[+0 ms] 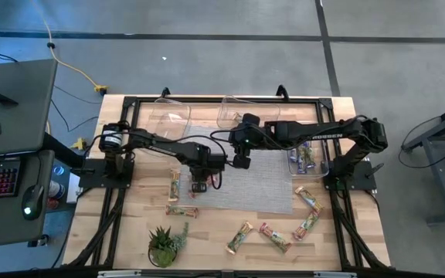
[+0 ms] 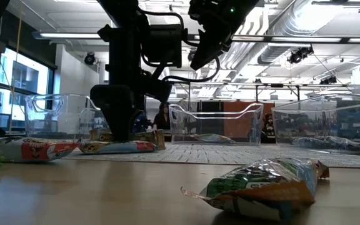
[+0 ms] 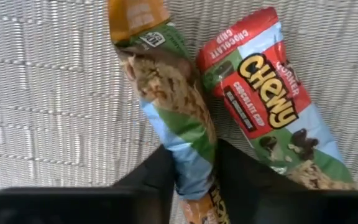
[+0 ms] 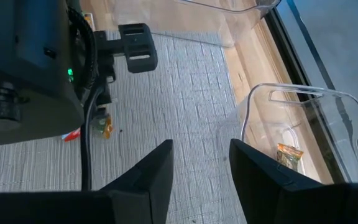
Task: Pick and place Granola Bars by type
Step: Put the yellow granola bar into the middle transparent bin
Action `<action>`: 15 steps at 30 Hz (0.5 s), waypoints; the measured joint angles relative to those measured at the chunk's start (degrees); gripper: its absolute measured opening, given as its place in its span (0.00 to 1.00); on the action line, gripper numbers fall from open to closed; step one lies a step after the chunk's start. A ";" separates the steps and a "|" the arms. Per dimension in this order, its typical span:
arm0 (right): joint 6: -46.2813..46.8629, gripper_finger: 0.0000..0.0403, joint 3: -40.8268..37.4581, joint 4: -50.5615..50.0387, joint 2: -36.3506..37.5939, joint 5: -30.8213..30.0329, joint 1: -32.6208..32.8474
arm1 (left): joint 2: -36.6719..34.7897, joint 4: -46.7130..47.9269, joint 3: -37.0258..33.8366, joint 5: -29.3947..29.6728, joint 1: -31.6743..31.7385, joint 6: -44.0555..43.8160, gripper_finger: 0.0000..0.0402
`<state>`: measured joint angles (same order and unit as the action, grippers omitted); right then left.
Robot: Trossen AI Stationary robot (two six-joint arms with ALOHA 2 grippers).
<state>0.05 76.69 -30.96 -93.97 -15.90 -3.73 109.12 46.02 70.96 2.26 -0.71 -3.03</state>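
My left gripper (image 1: 199,184) points down at the near left part of the grey woven mat (image 1: 261,181) and is shut on a green-orange granola bar (image 3: 173,93). A red-green "Chewy" bar (image 3: 272,106) lies flat on the mat right beside it. My right gripper (image 1: 242,161) hangs above the mat's middle, open and empty; in its wrist view (image 4: 201,174) only mat shows between its fingers. Several more bars lie flat on the wood near the front, such as one (image 1: 239,238) and another (image 1: 309,199). My left gripper pinches the green-orange bar by its two long sides (image 3: 191,155), near its middle, between its two fingers (image 3: 157,183). The fingers come from above, pointing down, and lie across the bar. The bar lies flat on the mat.
Three clear tubs stand along the far side: far left (image 1: 172,116), far middle (image 1: 234,112), and right (image 1: 307,158), which holds blue-purple bars. One tub in the right wrist view holds a bar (image 4: 289,155). A small potted plant (image 1: 163,245) stands near the front left.
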 joint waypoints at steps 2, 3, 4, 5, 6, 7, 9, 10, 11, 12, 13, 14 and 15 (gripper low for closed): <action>0.00 0.35 0.00 0.00 0.00 0.00 0.00 | 0.00 0.06 0.05 -0.07 0.00 0.86 0.12; 0.00 0.35 0.00 0.00 0.00 -0.02 0.00 | 0.00 0.14 0.08 -0.04 -0.04 1.49 0.08; 0.06 0.35 0.00 -0.01 0.00 0.00 0.00 | 0.00 0.45 0.30 -0.01 -0.04 1.91 0.05; 0.71 0.35 0.00 -0.04 0.00 0.08 0.02 | 0.06 1.27 0.90 0.05 -0.03 2.15 0.04; 1.96 0.35 0.00 -0.16 0.00 0.45 0.15 | 0.19 2.42 1.82 0.61 -0.02 2.24 0.04; 3.53 0.35 0.00 -0.53 0.00 1.09 0.34 | 0.28 3.90 3.05 2.29 -0.04 2.36 0.05; 5.79 0.35 0.00 -2.85 0.42 2.58 0.87 | 0.26 6.93 6.71 6.79 -0.04 2.88 0.08; 7.05 0.35 0.00 -4.79 0.56 2.92 1.33 | 0.26 8.83 9.07 9.08 -0.03 3.21 0.10; 8.83 0.35 0.00 -6.77 1.00 2.95 1.85 | 0.24 11.13 11.45 11.63 0.00 3.58 0.11; 11.11 0.35 0.01 -9.21 1.54 3.01 2.45 | 0.24 13.37 13.82 14.28 0.21 4.30 0.12; 13.60 0.35 0.08 -11.67 1.82 3.00 3.08 | 0.24 15.43 16.33 16.66 0.41 5.36 0.12; 16.81 0.35 0.17 -14.04 2.31 2.95 3.79 | 0.24 16.71 18.47 19.05 0.69 6.78 0.13; 19.47 0.35 0.31 -16.68 2.75 3.57 4.61 | 0.24 17.33 20.76 20.93 1.26 8.23 0.13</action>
<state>19.52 76.99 -47.64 -91.23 -12.33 0.89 109.36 63.35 91.72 23.19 0.55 5.20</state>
